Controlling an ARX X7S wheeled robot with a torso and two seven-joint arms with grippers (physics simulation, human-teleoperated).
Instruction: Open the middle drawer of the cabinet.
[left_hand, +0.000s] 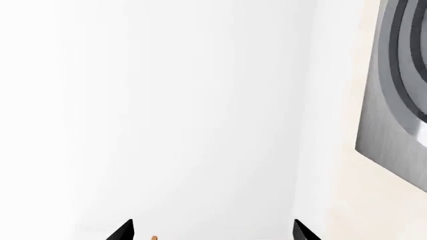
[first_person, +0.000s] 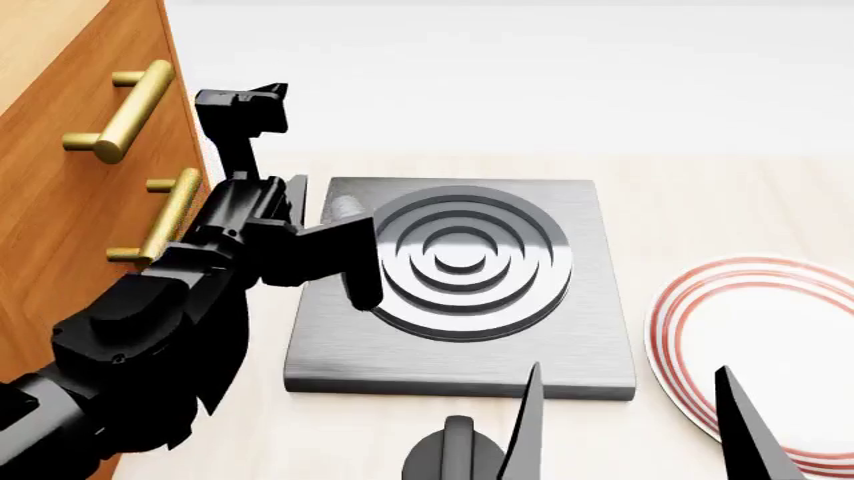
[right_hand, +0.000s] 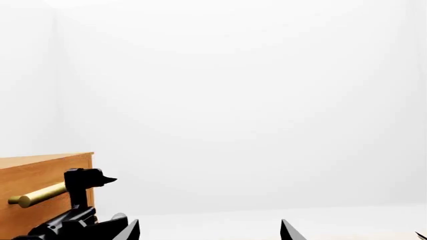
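Head view: cabinet (first_person: 80, 150) at far left, orange-brown wood grain, two brass bar handles on its face, upper handle (first_person: 127, 110) and lower handle (first_person: 167, 215). Which face belongs to the middle drawer, cannot tell; all visible fronts flush, none pulled out. Left arm (first_person: 160, 330) raised just beside the cabinet, black, its left pincer (first_person: 247, 110) over the left edge of the hob, gripping nothing; wide or narrow, cannot tell from here. Left wrist view: two black fingertips (left_hand: 123, 231) set well apart, so wide, facing a white wall, with a steel slab at the edge. Centre of the pale worktop (first_person: 694, 210): grey steel hob (first_person: 461, 285) with raised concentric rings. Red-ringed white plate (first_person: 761, 350) to its right. Right pincer (first_person: 627, 425) low at the near edge, dark fingers spread wide over the worktop, holding nothing. Right wrist view: cabinet corner and one brass handle beyond the left arm
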